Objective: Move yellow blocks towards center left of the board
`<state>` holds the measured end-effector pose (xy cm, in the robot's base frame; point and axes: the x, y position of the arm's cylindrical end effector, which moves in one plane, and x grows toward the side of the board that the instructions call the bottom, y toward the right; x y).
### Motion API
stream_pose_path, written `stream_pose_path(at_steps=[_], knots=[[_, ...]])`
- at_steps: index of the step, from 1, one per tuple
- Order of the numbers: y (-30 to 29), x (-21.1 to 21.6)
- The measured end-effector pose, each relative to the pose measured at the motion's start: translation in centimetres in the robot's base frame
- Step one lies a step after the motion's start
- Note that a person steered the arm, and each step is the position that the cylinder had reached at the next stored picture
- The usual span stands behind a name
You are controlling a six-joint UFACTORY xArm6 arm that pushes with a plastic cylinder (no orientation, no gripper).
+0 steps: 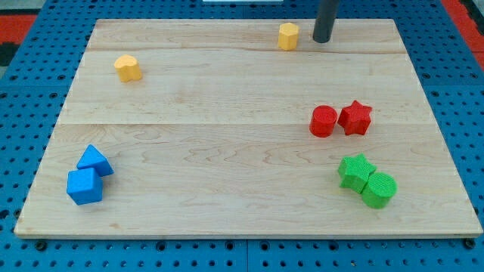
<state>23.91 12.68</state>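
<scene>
A yellow hexagonal block (287,35) sits near the view's top edge of the wooden board (227,136), a little right of middle. A second yellow block (128,67), heart-like in shape, lies at the upper left. My tip (322,39) is at the top of the board, just right of the yellow hexagonal block, with a small gap between them. It is far from the yellow block at the upper left.
A red cylinder (323,121) and a red star (355,117) touch at the right middle. A green star (355,171) and green cylinder (378,189) sit at the lower right. Two blue blocks (94,161) (84,186) sit at the lower left.
</scene>
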Motion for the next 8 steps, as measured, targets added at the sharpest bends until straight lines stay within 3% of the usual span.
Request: stream_pose_path(at_steps=[1, 4, 5, 6, 8], knots=[[-2.5, -1.5], [-20.7, 4.2], [-18.2, 6.6], [-22.8, 7.8], [-24.9, 4.3]])
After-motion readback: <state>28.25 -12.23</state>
